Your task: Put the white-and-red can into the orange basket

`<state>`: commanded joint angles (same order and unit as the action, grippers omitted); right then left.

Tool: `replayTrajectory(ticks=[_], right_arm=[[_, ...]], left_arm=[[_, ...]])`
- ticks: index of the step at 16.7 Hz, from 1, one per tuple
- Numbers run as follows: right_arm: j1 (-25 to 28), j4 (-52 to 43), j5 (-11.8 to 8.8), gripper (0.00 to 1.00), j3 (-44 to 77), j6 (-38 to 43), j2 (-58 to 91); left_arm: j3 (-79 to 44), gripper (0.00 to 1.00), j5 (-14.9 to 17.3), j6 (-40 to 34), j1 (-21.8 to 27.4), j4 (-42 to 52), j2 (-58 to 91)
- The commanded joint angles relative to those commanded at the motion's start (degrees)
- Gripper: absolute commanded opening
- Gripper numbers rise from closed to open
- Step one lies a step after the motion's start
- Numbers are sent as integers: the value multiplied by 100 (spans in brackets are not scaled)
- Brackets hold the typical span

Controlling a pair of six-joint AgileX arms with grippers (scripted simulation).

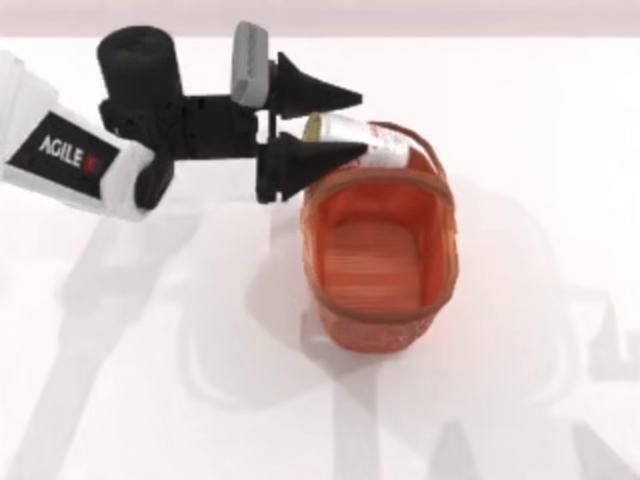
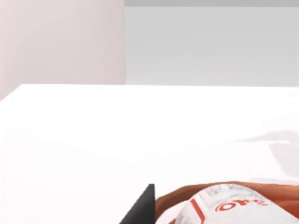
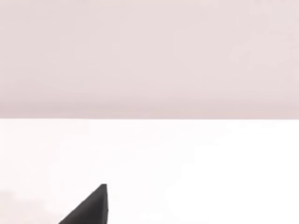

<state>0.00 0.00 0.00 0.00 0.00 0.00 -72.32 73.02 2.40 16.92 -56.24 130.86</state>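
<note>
The white-and-red can [image 1: 358,139] lies on its side, raised over the far rim of the orange basket [image 1: 437,262], close to the brown handle [image 1: 424,146]. My left gripper [image 1: 362,124] reaches in from the left and is shut on the can's gold end. In the left wrist view the can [image 2: 233,207] fills the lower edge, with the basket [image 2: 173,200] just behind it and one dark fingertip [image 2: 144,207] beside it. The right arm is outside the top view. Only a dark part of my right gripper [image 3: 96,207] shows in the right wrist view.
The basket's ribbed floor [image 1: 370,260] holds nothing. White table surface [image 1: 150,380] lies all round the basket, and a pale wall [image 2: 60,42] stands beyond the table's far edge.
</note>
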Motion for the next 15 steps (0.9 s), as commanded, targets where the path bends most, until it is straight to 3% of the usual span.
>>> replayTrajectory(ticks=[2,11,15], right_arm=[[0,0,0,100,0,0,0],[0,0,0,100,0,0,0],[133,-394,-35,100,495,-177,525]], left_arm=[[0,100,0,0,0,0,0],[-3,100,-3,2,22,2,-4],[222,100,-217,-33,-29,197,-388]])
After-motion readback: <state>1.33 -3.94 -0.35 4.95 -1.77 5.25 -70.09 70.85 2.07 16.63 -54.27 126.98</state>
